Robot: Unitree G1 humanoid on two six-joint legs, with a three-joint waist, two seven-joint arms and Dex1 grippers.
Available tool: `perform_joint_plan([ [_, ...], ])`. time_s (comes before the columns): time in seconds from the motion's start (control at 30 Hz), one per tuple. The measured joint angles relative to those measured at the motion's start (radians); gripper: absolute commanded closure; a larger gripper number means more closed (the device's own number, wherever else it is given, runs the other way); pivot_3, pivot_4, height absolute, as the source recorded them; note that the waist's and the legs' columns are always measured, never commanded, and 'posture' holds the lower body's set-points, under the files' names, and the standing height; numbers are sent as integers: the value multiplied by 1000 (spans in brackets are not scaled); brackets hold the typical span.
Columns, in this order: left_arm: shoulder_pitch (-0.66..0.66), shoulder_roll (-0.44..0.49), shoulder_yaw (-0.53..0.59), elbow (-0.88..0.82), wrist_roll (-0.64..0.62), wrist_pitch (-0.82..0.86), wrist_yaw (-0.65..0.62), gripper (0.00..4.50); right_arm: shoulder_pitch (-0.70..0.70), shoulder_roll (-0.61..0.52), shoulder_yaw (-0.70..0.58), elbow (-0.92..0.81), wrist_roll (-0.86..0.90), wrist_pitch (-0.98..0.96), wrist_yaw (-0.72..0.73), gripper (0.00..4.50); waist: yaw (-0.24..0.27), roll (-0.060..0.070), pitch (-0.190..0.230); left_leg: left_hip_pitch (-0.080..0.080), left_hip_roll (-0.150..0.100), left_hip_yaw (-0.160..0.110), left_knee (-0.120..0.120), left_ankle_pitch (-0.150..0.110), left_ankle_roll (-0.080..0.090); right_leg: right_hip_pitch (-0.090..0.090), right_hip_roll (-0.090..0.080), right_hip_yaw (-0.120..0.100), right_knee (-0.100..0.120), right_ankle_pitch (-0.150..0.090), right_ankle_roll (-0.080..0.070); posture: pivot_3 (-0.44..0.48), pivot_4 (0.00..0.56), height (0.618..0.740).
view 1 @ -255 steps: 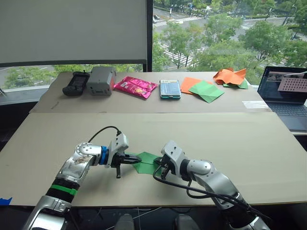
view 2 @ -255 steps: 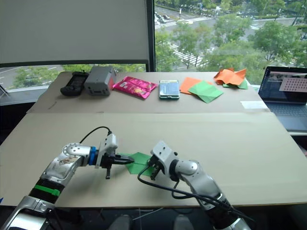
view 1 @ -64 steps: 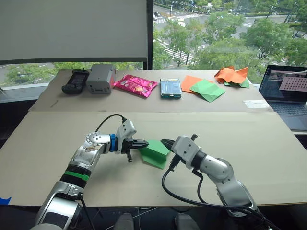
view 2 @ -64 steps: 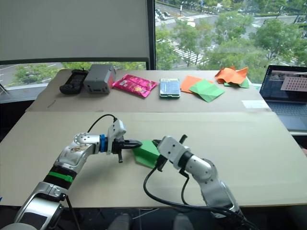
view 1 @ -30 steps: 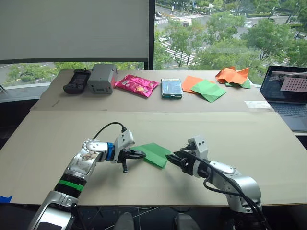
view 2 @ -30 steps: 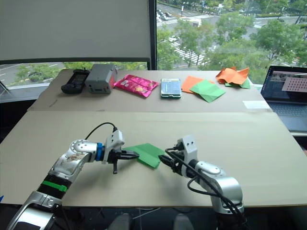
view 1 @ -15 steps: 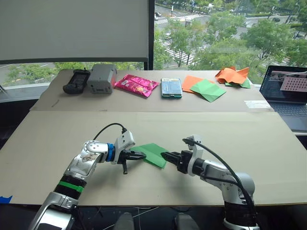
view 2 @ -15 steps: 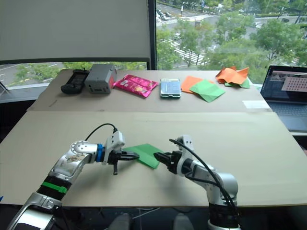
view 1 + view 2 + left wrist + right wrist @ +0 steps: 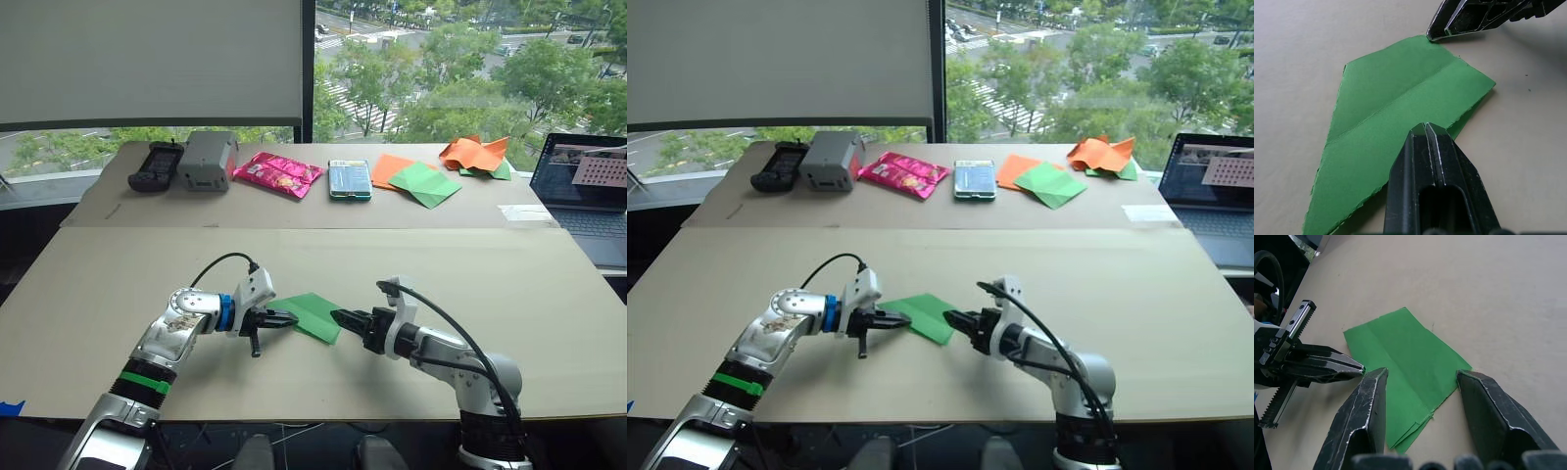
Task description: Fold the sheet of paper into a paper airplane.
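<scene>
The sheet of paper (image 9: 312,313), bright green and folded into a flat layered wedge with one long crease (image 9: 1396,107), lies on the near cardboard table. My left gripper (image 9: 292,319) is shut, and its tip (image 9: 1425,128) rests on the paper's left edge. My right gripper (image 9: 336,316) is open at the opposite edge. Its two fingers (image 9: 1371,387) are spread wide over the paper (image 9: 1405,357), and one fingertip (image 9: 1435,34) touches a corner.
On the rear table are a black controller (image 9: 155,168), a grey box (image 9: 206,163), a pink snack bag (image 9: 277,176), a teal packet (image 9: 348,181), orange and dull green sheets (image 9: 416,181) and a crumpled paper heap (image 9: 473,157). A laptop (image 9: 588,191) stands at the right.
Two seconds ago both grippers were at the paper, which already lay on the table. Since then the right gripper has swung round to the paper's right edge. The left gripper has barely moved.
</scene>
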Motion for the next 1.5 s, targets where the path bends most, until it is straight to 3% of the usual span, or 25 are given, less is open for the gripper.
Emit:
perform_joint_plan([
  [0.53, 13, 1, 2, -4, 0, 0, 8, 4500, -6, 46, 40, 3, 28, -3, -49, 1986, -3, 1, 0, 0, 0, 0, 0, 0, 0, -1, 0, 0, -1, 0, 0, 0, 150, 718],
  [1.5, 46, 0, 17, -27, 0, 2, 20, 4500, 27, 29, 55, -19, 82, -17, -96, 1986, -3, 1, 0, -1, 0, 0, -1, 0, 0, -4, 0, 0, -2, 0, 0, 0, 150, 718],
])
